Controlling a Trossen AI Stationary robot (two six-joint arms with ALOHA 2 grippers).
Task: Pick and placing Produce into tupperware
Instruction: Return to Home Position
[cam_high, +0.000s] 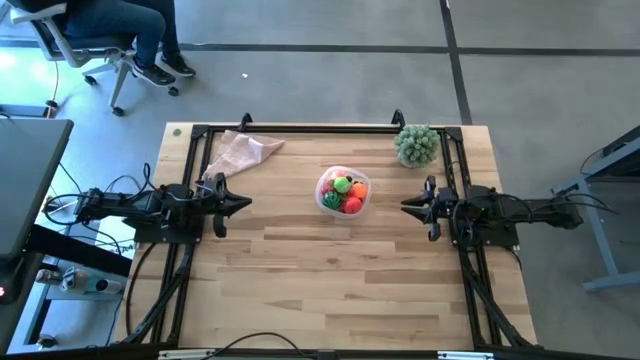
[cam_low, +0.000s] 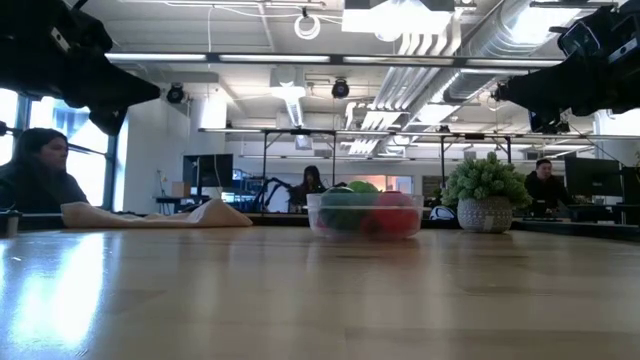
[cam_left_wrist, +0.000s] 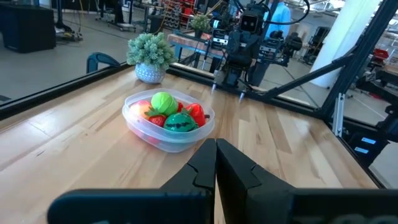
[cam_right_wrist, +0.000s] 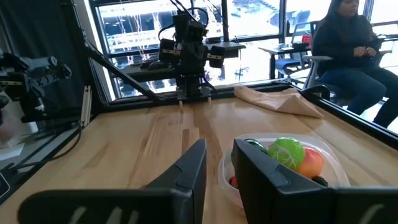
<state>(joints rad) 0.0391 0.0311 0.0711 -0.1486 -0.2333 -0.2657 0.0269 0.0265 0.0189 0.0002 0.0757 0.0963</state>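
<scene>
The clear tupperware (cam_high: 323, 181) stands on the table's middle, a little toward the far edge. The produce lies inside it: a green ball (cam_left_wrist: 163, 101), a striped green ball (cam_left_wrist: 180, 122), red pieces (cam_left_wrist: 196, 113) and an orange ball (cam_right_wrist: 311, 163). My left gripper (cam_high: 246, 204) is shut, held above the table at its left side and pointing level at the tub. My right gripper (cam_high: 404, 207) hovers at the right side, pointing level toward the tub, its fingers a little apart with nothing between them. Neither gripper touches anything.
A beige cloth (cam_high: 243, 152) lies at the far left of the table. A bushy pale-green plant (cam_high: 417, 145) in a pot stands at the far right. A black frame rail (cam_high: 320, 128) runs along the far edge. A person sits beyond the table (cam_right_wrist: 348, 43).
</scene>
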